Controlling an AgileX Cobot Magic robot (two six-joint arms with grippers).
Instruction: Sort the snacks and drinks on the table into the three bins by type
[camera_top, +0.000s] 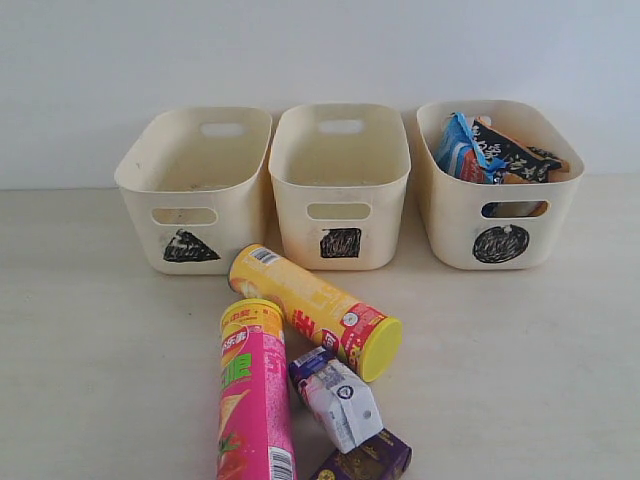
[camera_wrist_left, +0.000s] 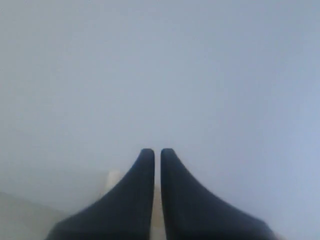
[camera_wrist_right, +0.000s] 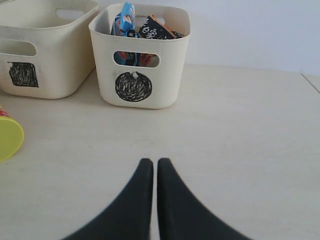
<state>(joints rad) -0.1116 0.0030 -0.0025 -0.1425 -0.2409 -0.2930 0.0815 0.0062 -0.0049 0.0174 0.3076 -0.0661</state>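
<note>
— So, left to right: triangle bin (camera_top: 190, 190) at upper left, square bin (camera_top: 340, 185) at top centre, floors partly hidden behind near walls. Circle bin (camera_top: 500, 205) at upper right, holding the blue foil bag (camera_top: 457, 150), bags apparently grouped there.

— And lower centre?

— Yellow tube (camera_top: 310, 308) and pink tube (camera_top: 255, 400) lying flat, unsorted on the table (camera_top: 80, 350); white-and-purple carton (camera_top: 340, 400) tipped just beside; dark purple carton (camera_top: 365, 462) cut off at the bottom edge.

— Grippers?

— Left gripper (camera_wrist_left: 157, 152) closed on nothing, facing blank blur. Right gripper (camera_wrist_right: 151, 162) closed, empty, well above the table.

The triangle bin (camera_top: 140, 215), square bin (camera_top: 300, 240) and circle bin (camera_top: 450, 235) are showing cream with scribbled black marks. The yellow tube (camera_top: 300, 295) is carrying red print, and the pink tube (camera_top: 255, 410) green. One carton (camera_top: 342, 400) is showing white-and-purple, the other carton (camera_top: 365, 462) dark purple. The tabletop (camera_top: 520, 350) is looking pale beige.
</note>
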